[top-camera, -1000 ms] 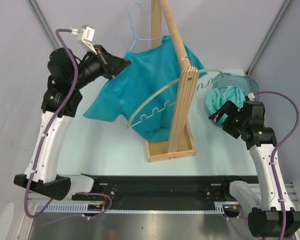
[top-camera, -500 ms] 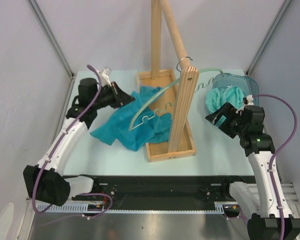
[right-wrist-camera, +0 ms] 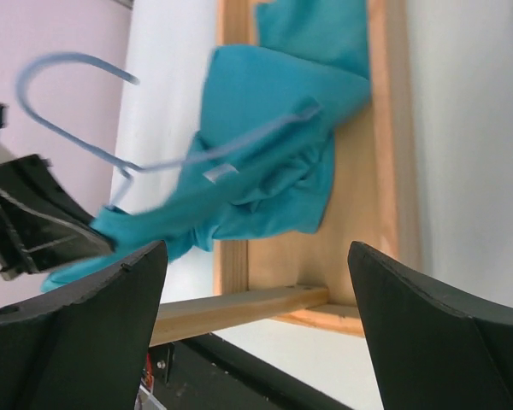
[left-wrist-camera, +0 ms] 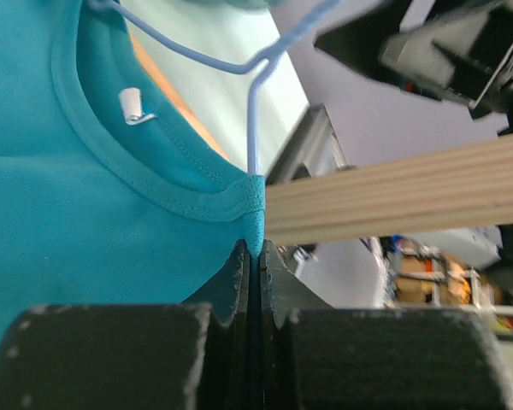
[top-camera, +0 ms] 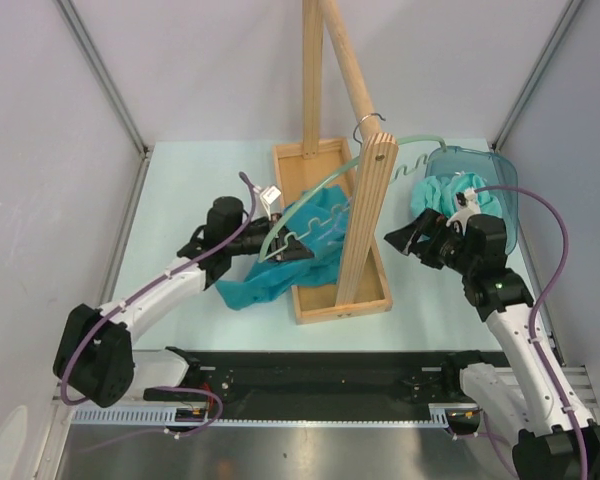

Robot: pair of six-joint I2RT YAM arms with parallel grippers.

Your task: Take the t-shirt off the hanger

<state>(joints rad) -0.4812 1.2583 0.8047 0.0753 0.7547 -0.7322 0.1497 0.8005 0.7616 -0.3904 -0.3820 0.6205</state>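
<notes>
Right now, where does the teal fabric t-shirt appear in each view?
Top external: teal t-shirt centre-left, at the left gripper.
Left wrist: t-shirt fills the left side, its collar pinched by that gripper.
Right wrist: t-shirt in the centre.
Shared landmark: light wooden stand.

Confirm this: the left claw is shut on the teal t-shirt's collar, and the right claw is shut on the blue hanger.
Wrong in one respect: the right claw is open and grips nothing. The right wrist view shows its fingers spread wide, with the blue hanger out ahead of them, untouched. The left claw is indeed shut on the teal t-shirt at its collar.
</notes>
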